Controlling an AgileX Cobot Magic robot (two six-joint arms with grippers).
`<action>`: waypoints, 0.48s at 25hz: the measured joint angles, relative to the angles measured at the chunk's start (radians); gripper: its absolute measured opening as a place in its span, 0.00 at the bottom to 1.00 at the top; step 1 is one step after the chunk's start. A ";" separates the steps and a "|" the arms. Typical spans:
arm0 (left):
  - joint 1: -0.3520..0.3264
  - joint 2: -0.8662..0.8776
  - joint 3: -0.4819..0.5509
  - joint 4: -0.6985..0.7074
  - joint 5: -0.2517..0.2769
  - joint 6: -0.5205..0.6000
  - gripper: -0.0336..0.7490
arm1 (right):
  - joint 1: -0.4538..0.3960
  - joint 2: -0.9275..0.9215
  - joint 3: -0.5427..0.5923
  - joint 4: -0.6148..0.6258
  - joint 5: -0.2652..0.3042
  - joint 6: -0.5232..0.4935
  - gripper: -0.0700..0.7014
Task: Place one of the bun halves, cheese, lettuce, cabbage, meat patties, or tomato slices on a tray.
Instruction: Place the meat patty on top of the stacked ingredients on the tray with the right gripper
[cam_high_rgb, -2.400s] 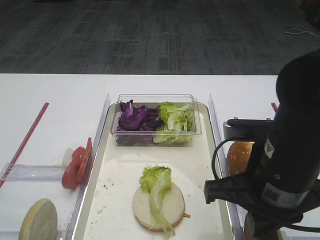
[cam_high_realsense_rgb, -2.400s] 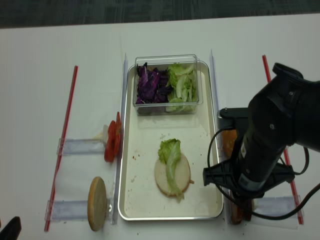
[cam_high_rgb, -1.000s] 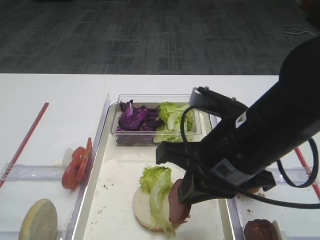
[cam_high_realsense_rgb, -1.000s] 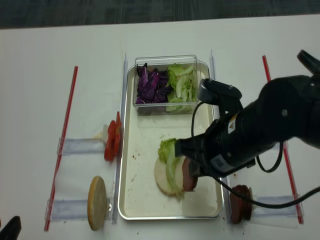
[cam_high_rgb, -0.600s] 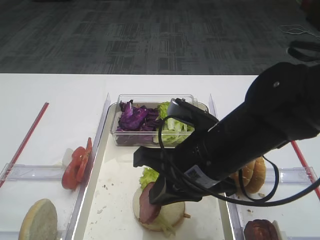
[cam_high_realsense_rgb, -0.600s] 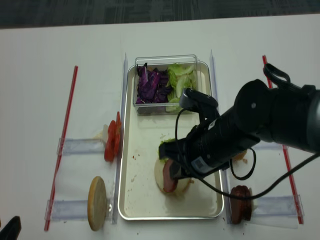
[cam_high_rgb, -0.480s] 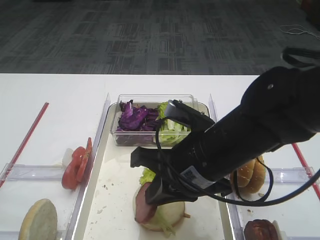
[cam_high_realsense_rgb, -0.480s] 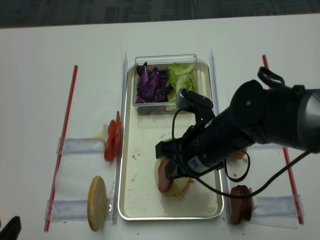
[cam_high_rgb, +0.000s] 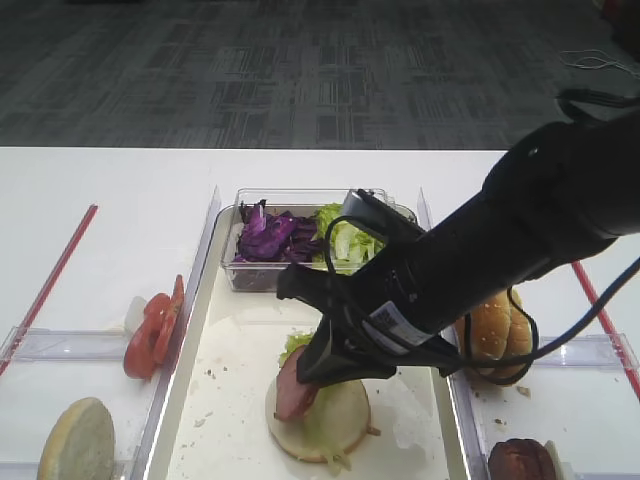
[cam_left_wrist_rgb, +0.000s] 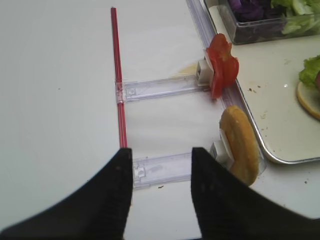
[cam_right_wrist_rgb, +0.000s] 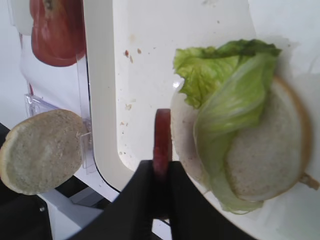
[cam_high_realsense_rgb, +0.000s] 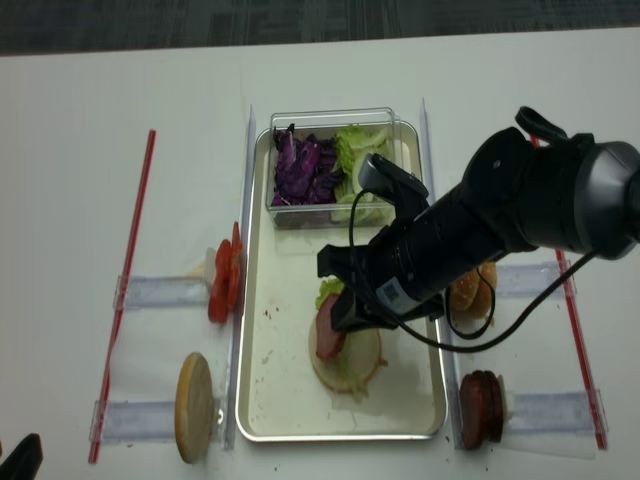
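Meat patty (cam_high_rgb: 293, 391) carried leftward over bun half (cam_high_rgb: 330, 422), right end effector (cam_right_wrist_rgb: 156, 197) clamped on it, no legible writing

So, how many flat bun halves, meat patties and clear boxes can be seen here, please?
flat bun halves: 2
meat patties: 3
clear box: 1
Total: 6
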 joint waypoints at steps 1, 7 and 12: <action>0.000 0.000 0.000 0.000 0.000 0.000 0.39 | 0.000 0.004 0.000 0.007 0.005 -0.008 0.21; 0.000 0.000 0.000 0.000 0.000 0.000 0.39 | -0.002 0.031 -0.002 0.076 0.015 -0.071 0.21; 0.000 0.000 0.000 0.000 0.000 0.000 0.39 | -0.009 0.051 -0.002 0.086 0.012 -0.088 0.21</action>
